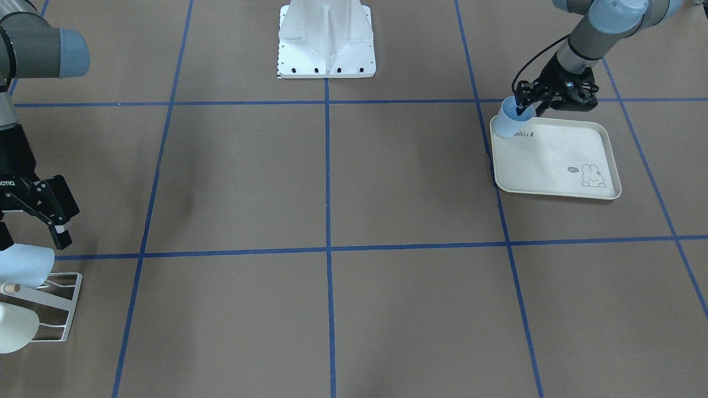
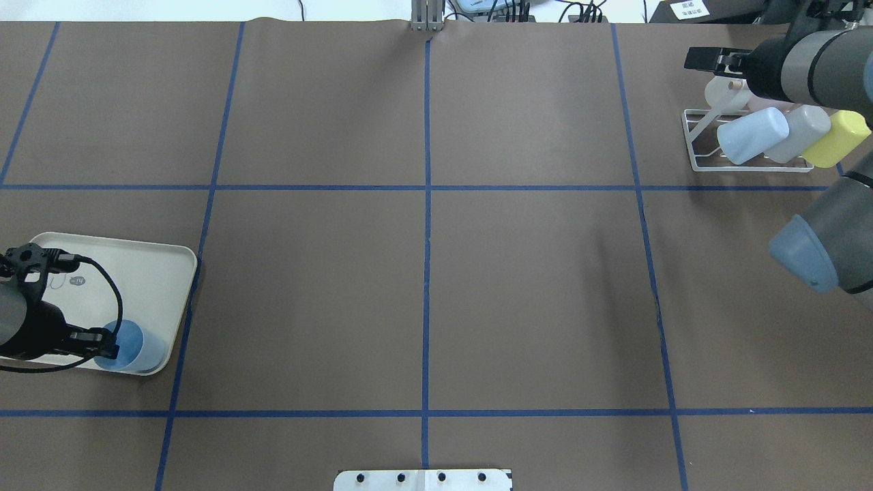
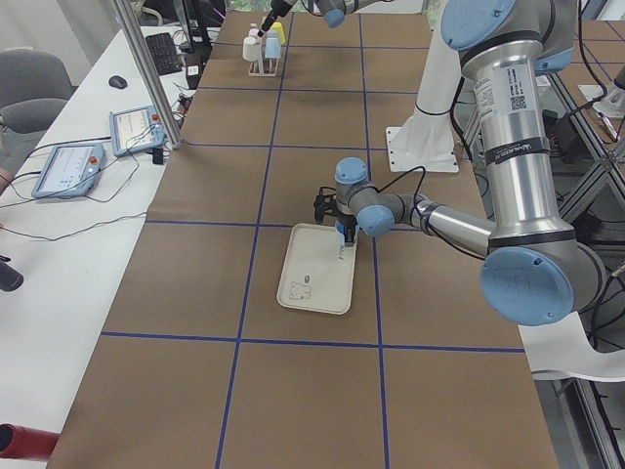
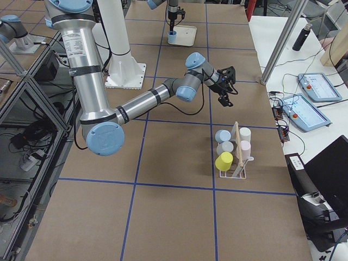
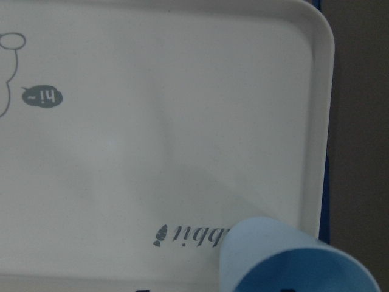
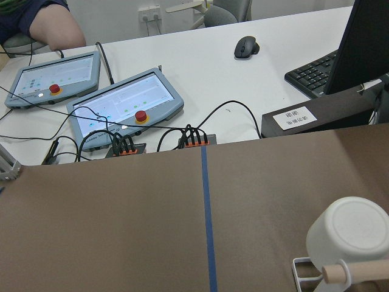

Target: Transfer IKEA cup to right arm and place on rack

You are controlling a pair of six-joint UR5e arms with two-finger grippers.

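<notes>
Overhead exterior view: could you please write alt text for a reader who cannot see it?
At left, the left gripper is closing on the rim of a blue cup at the corner of a cream tray. At far right, the open right gripper hovers beside a white rack holding cups.

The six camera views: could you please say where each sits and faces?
Front-facing: across the table, facing the robot's base; left gripper at blue cup, right gripper by rack.
Overhead: above the table, looking down; left arm, right arm.
Exterior left: table's left end; left arm near.
Exterior right: right end; right arm near.
Left wrist: down onto tray and blue cup; no arm.
Right wrist: past a white cup toward the desk; no arm.
Shared: both side views show tray and rack.
</notes>
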